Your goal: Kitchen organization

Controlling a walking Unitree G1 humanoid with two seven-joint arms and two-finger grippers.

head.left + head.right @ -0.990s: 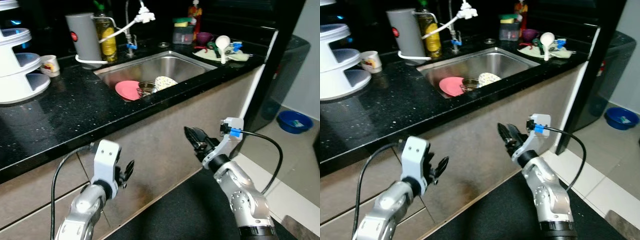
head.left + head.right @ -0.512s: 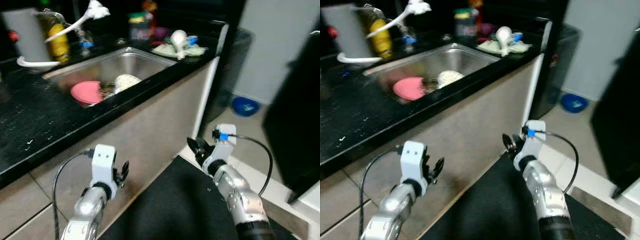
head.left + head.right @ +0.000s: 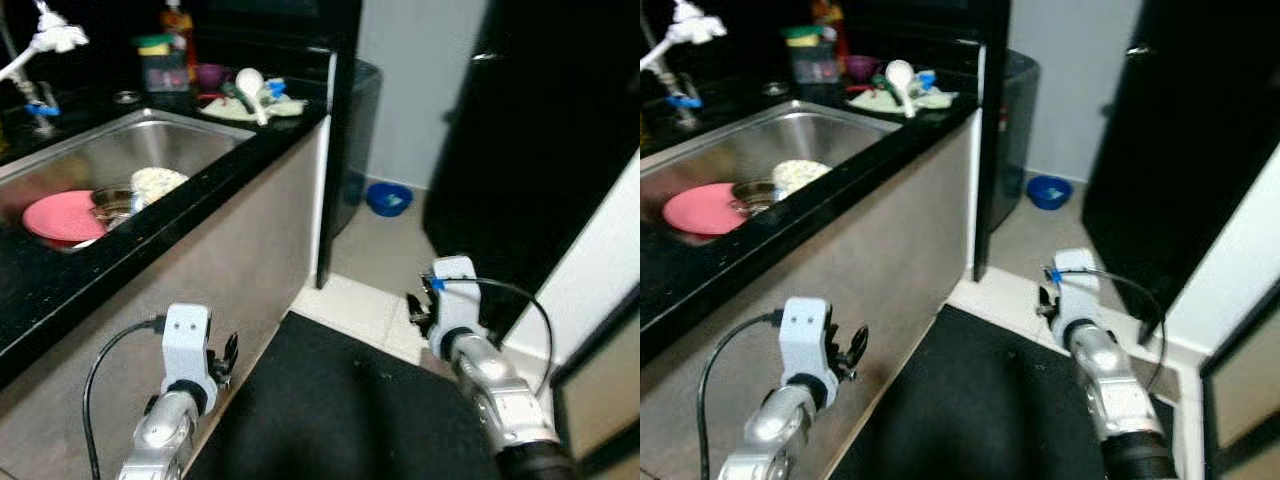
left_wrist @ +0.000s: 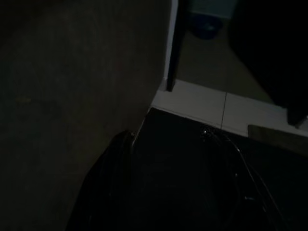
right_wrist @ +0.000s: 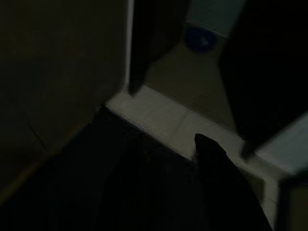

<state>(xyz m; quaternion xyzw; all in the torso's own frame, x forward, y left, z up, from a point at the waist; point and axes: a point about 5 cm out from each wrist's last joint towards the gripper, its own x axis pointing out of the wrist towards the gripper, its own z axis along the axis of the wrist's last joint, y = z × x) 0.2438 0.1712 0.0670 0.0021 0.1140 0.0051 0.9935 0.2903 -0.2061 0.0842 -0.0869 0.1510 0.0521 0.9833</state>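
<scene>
Since the camera swung right, both empty hands [image 3: 228, 352] [image 3: 413, 306], fingers parted, face the blue bowl [image 3: 387, 198].

Head stereo looks down; wrists low, sharing blue bowl [image 3: 388, 199].

Black countertop [image 3: 60, 290] with steel sink [image 3: 150, 135], tiled floor [image 3: 385, 235], black mat [image 3: 340, 410], blue bowl [image 3: 388, 199]

We are holding both silver arms low and forward, empty. Our left gripper [image 3: 230, 352] is sitting at seven o'clock of the head view, fingers pointing toward one o'clock. Our right gripper [image 3: 413, 308] is at four o'clock, fingers angled toward eleven. Fingers are parted on both.
</scene>
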